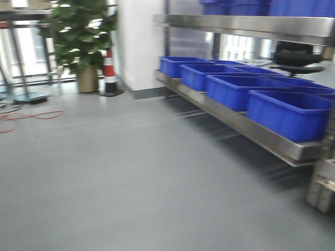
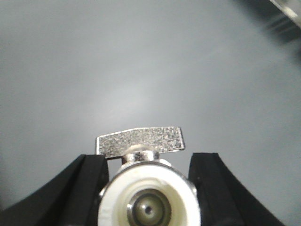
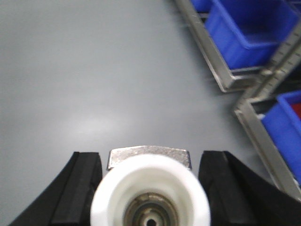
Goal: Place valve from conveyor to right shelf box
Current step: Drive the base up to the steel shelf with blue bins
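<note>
Left claw (image 2: 148,162) and right claw (image 3: 149,160), each clamped on a valve.
Left's black jaws pinch a small silvery lever-handled valve (image 2: 141,143); right's pinch a second white-ringed valve (image 3: 149,197) over grey floor (image 3: 94,70), near blue plastic shelf boxes (image 3: 249,28).

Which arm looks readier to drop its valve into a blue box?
Probably right. The right gripper holds a valve with blue boxes on the shelf in view ahead; the left gripper holds another valve over mostly plain floor.
</note>
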Robot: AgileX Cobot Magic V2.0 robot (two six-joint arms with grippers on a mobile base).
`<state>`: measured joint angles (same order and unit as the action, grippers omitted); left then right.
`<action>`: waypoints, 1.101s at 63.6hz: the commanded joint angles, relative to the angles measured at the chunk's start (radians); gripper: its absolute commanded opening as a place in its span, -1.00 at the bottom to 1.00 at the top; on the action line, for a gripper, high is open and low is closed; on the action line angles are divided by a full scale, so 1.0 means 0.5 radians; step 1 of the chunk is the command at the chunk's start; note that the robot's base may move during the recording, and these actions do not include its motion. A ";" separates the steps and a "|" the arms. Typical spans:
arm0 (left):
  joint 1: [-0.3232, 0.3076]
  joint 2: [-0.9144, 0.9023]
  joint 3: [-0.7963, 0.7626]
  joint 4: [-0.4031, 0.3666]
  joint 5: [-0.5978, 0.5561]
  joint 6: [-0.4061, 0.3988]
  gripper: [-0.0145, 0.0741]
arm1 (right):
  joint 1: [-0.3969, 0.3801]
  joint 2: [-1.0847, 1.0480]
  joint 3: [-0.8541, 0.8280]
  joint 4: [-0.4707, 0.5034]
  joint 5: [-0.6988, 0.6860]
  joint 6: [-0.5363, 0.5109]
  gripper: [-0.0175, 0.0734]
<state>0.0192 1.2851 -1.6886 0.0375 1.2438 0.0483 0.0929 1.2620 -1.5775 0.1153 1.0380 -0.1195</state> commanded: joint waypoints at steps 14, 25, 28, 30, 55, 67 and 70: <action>-0.016 -0.024 -0.023 -0.013 -0.092 -0.016 -0.92 | -0.008 -0.031 -0.036 -0.020 -0.119 -0.006 -0.96; -0.016 -0.024 -0.023 -0.013 -0.092 -0.016 -0.92 | -0.008 -0.031 -0.036 -0.020 -0.119 -0.006 -0.96; -0.012 -0.024 -0.023 -0.013 -0.092 -0.016 -0.92 | -0.008 -0.031 -0.036 -0.020 -0.119 -0.006 -0.96; -0.012 -0.024 -0.023 -0.013 -0.092 -0.016 -0.92 | -0.008 -0.031 -0.036 -0.020 -0.119 -0.006 -0.96; -0.012 -0.024 -0.023 -0.013 -0.092 -0.016 -0.92 | -0.008 -0.031 -0.036 -0.020 -0.119 -0.006 -0.96; -0.012 -0.024 -0.023 -0.013 -0.092 -0.016 -0.92 | -0.008 -0.031 -0.036 -0.020 -0.119 -0.006 -0.96; -0.012 -0.024 -0.023 -0.013 -0.092 -0.016 -0.92 | -0.008 -0.031 -0.036 -0.020 -0.119 -0.006 -0.96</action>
<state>0.0192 1.2851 -1.6886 0.0376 1.2353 0.0483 0.0929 1.2620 -1.5775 0.1131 1.0380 -0.1195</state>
